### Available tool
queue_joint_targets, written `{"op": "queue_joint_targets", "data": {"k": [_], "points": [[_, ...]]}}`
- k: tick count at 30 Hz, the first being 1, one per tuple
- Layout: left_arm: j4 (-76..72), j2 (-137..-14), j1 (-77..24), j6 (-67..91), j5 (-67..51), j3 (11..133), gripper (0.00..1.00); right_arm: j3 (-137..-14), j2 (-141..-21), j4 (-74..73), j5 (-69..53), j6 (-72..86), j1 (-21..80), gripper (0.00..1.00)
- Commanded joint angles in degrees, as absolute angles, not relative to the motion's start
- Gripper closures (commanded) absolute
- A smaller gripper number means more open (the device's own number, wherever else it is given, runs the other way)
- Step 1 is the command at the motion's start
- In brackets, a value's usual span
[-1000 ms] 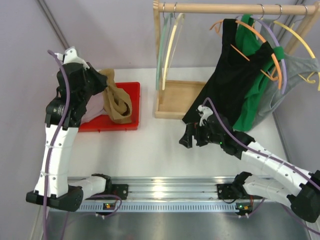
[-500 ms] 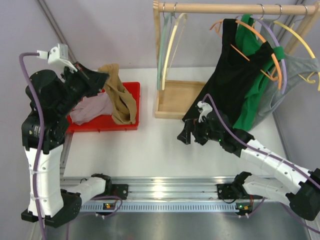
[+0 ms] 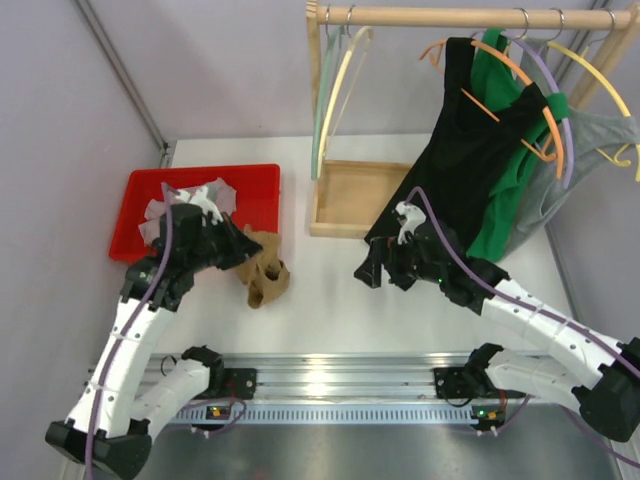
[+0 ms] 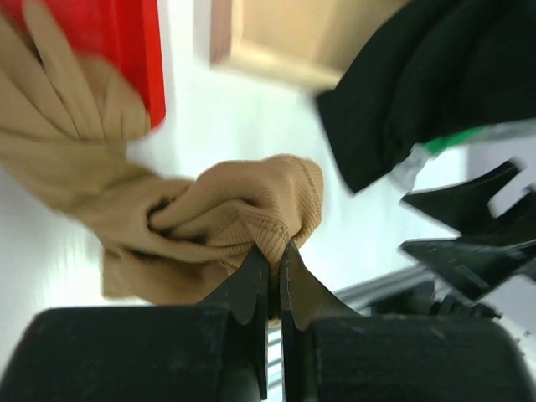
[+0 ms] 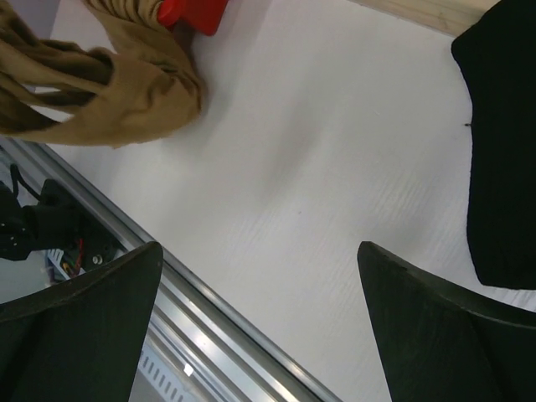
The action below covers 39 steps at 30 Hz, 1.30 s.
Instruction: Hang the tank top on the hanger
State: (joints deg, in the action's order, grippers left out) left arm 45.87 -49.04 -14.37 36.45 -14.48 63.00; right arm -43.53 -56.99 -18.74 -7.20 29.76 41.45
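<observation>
Where the left gripper's [image 4: 270,261] black fingers [image 4: 248,285] meet, they are pinched almost together on a ribbed fold of the tan camel-brown sleeveless knit tank top [image 4: 226,213]. The rest of the top hangs over the white table [image 3: 320,300] just right of the red plastic bin [image 3: 258,185]. In the top view the cloth [image 3: 266,280] runs from the fingertips toward the near rail and slightly right, with one strap loop showing (which end is the neck and which the hem cannot be told). The left arm climbs from its base at the near left edge, leans forward, and turns its wrist rightward by the bin's near right corner.

The right gripper [image 5: 258,251] stands wide apart with nothing between its fingers, held low over bare table near the hem of the black top [image 3: 470,150]; its arm stretches from the near right toward the middle.

The thin cream arched plastic hanger [image 3: 340,95] hangs bare from the wooden rail [image 3: 440,16], just beside a pale green hanger [image 3: 320,105], well apart from the top.
</observation>
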Motion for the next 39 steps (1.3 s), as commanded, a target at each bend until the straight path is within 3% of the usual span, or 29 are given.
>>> {"op": "queue_joint_targets", "data": {"k": [1, 4, 9, 12, 13, 16, 19, 25, 30, 39], "points": [[37.9, -47.6, -24.6, 42.3, -8.9, 55.2, 1.00, -42.2, -56.1, -13.3, -9.9, 31.0, 40.9, 0.00], [35.1, -51.5, -37.7, 45.5, 2.3, 51.2, 1.00, -41.0, -56.8, -11.3, -11.8, 31.8, 41.0, 0.00], [31.3, -61.1, -44.6, 47.1, 5.8, 47.4, 1.00, -37.1, -57.3, -5.7, -12.3, 34.8, 42.8, 0.00], [29.6, -64.0, -46.2, 46.8, 6.3, 46.8, 0.78, -35.5, -58.8, -3.6, -11.9, 36.1, 44.6, 0.00], [29.5, -64.4, -46.8, 46.7, 6.6, 46.8, 0.60, -35.0, -59.2, -3.2, -11.7, 36.4, 45.4, 0.00], [30.0, -64.3, -47.1, 46.5, 7.7, 46.7, 0.46, -34.4, -60.9, -1.3, -10.9, 37.2, 47.5, 0.00], [32.2, -62.7, -47.2, 46.6, 9.7, 46.8, 0.41, -34.5, -62.9, -0.4, -10.1, 37.6, 49.2, 0.02], [37.3, -60.6, -47.1, 47.6, 10.9, 47.5, 0.53, -35.3, -68.2, 2.9, -9.4, 38.8, 51.8, 0.11], [40.4, -57.1, -47.1, 49.1, 9.0, 45.4, 0.76, -34.7, -71.3, 5.6, -8.5, 39.5, 54.2, 0.22], [41.6, -56.2, -47.4, 47.1, 1.1, 43.9, 0.79, -34.0, -77.3, 9.8, -8.2, 40.5, 56.8, 0.51]]}}
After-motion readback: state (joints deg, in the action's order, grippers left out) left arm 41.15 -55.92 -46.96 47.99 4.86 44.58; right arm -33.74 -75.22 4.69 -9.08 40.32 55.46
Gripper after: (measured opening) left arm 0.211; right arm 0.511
